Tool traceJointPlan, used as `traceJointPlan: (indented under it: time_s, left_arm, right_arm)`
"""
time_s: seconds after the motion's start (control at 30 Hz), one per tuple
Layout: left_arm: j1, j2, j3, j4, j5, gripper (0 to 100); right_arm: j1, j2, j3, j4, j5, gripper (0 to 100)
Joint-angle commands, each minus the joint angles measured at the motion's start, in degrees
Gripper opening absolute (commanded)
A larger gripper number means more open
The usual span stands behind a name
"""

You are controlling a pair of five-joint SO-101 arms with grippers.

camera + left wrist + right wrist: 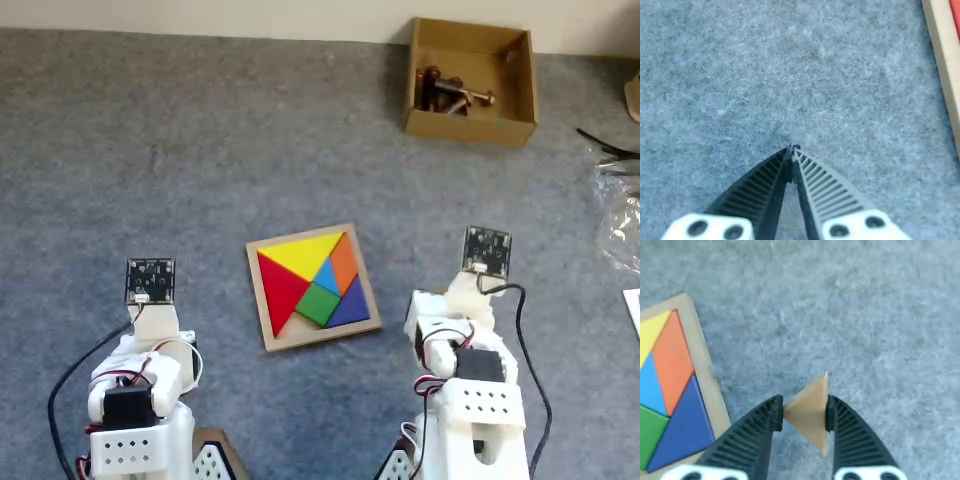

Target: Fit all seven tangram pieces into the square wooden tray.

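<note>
The square wooden tray (pixel 322 337) lies on the grey carpet between the two arms. In it sit a yellow triangle (pixel 300 255), a red triangle (pixel 280 290), an orange piece (pixel 343 265), a light blue triangle (pixel 325 275), a green square (pixel 318 303) and a dark blue triangle (pixel 350 305). Just right of the tray rim (pixel 705 365), my right gripper (pixel 804 412) is shut on a small tan triangle (pixel 810 405), one finger against each side. My left gripper (pixel 791 148) is shut on nothing over bare carpet, with the tray edge (pixel 942 60) off to one side.
A cardboard box (pixel 470 80) holding small metal and wooden items stands at the back right. A clear plastic bag (pixel 620 220) and black cables lie at the right edge. Both arm bases (pixel 130 420) (pixel 480 400) sit along the near edge.
</note>
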Motion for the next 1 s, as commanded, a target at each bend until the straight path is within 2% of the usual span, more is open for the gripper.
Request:
traceJointPlan:
  time_s: [0.0,0.53,0.7,0.97]
  left_arm:
    - [-0.48,0.40,1.19,0.44,0.09,0]
    - [-0.48,0.40,1.19,0.44,0.09,0]
    - [-0.48,0.40,1.19,0.44,0.09,0]
    - [-0.48,0.40,1.19,0.44,0.09,0]
  right_arm:
    - [0.40,-1.36,-0.92,-1.36,-0.53,8.3]
    - [0.75,-1.36,3.47,-0.13,-0.53,9.1]
    - [0.75,-1.36,3.47,-0.13,-0.53,15.1]
    - [0.75,-1.45,3.47,-0.13,-0.18,15.6]
